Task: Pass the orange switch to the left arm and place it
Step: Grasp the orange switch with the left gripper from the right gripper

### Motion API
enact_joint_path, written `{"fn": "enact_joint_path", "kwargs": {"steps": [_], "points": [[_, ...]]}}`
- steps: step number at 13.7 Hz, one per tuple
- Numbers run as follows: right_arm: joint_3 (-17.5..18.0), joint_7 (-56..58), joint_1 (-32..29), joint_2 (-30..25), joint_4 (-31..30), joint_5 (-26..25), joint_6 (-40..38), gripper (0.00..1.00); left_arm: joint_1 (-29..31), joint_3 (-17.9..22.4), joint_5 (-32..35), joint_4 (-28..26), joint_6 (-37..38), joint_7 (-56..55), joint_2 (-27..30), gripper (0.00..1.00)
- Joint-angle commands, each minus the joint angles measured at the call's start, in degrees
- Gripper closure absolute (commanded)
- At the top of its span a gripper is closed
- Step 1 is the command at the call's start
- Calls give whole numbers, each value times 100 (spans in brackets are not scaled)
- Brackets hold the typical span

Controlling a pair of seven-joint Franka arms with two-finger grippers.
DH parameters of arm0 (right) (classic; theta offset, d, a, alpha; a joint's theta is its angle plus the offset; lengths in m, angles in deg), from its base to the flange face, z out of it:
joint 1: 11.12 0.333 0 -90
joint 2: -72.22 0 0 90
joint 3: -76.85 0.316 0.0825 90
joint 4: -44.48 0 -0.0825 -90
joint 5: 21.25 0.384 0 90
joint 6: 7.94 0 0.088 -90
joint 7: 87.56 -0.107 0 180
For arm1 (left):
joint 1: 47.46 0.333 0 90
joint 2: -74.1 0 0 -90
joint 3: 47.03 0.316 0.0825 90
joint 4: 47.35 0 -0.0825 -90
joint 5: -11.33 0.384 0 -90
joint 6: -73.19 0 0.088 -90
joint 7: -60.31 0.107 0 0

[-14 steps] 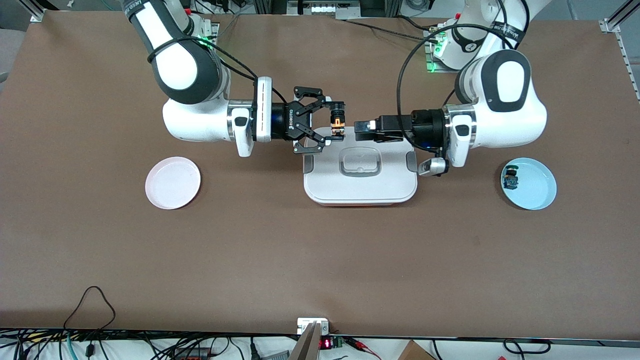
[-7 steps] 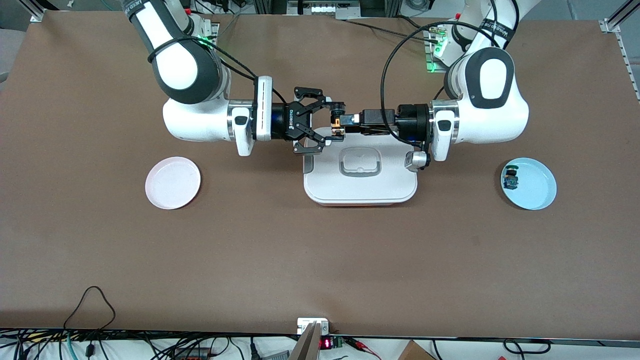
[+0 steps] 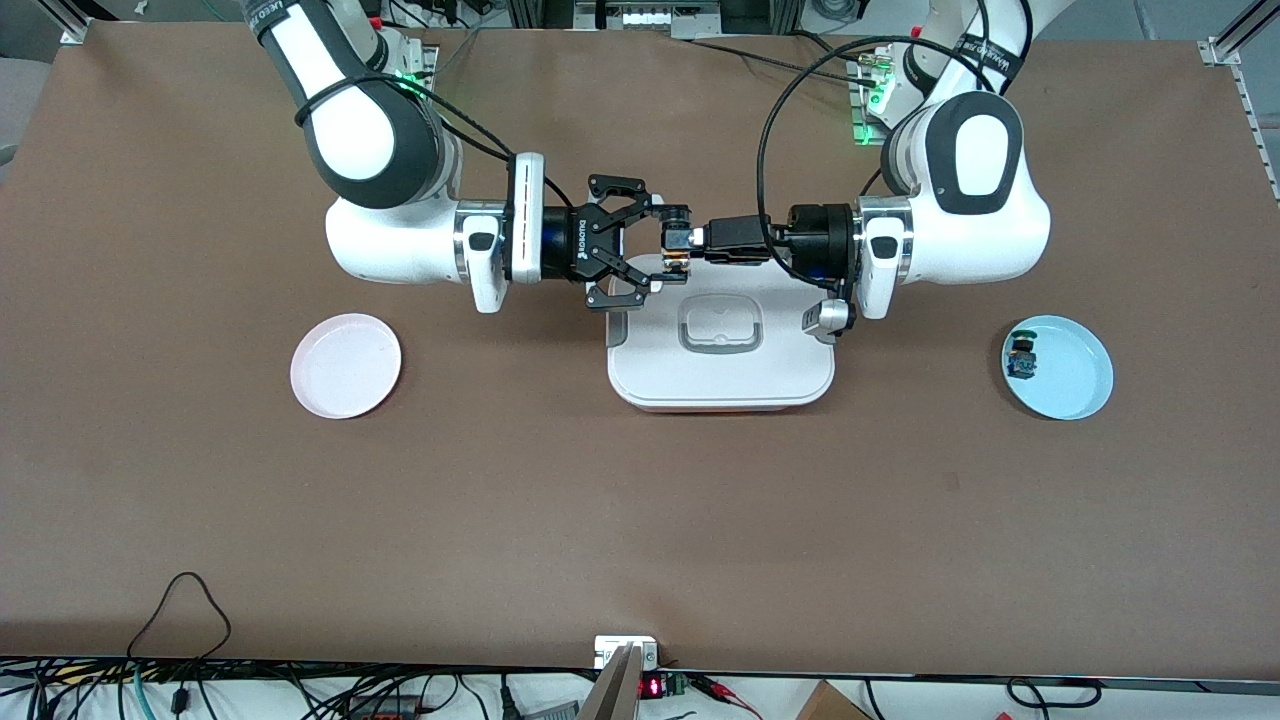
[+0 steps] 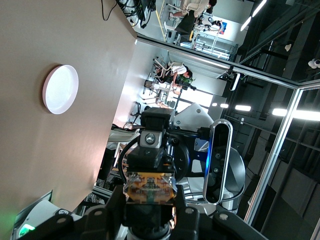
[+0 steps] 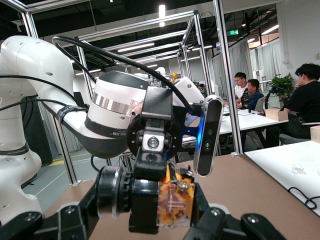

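Brown surface (image 3: pixel 640 520) lay under both arms, which met in the air above the box (image 3: pixel 720 345); the right tool (image 3: pixel 668 247) was clamped on the orange switch (image 3: pixel 676 250), and the left tool (image 3: pixel 700 238) had reached it, whether gripping yet I could not tell; the handover looked midway; release and delivery remained, seemingly from the pink plate toward the blue plate.
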Motion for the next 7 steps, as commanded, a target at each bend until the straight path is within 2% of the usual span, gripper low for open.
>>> {"fn": "enact_joint_path", "kwargs": {"steps": [1,2,7], "points": [[-9,81,58,42,79,123,50,87,-1,-54,-235,-51,-59,127,98,74],[-9,-16,50,24,70,131,42,1,-1,-54,-235,-59,-59,171,89,74],[-9,-122,-3,-28,44,131,24,0,52,-37,-165,-15,-41,172,89,74]]}}
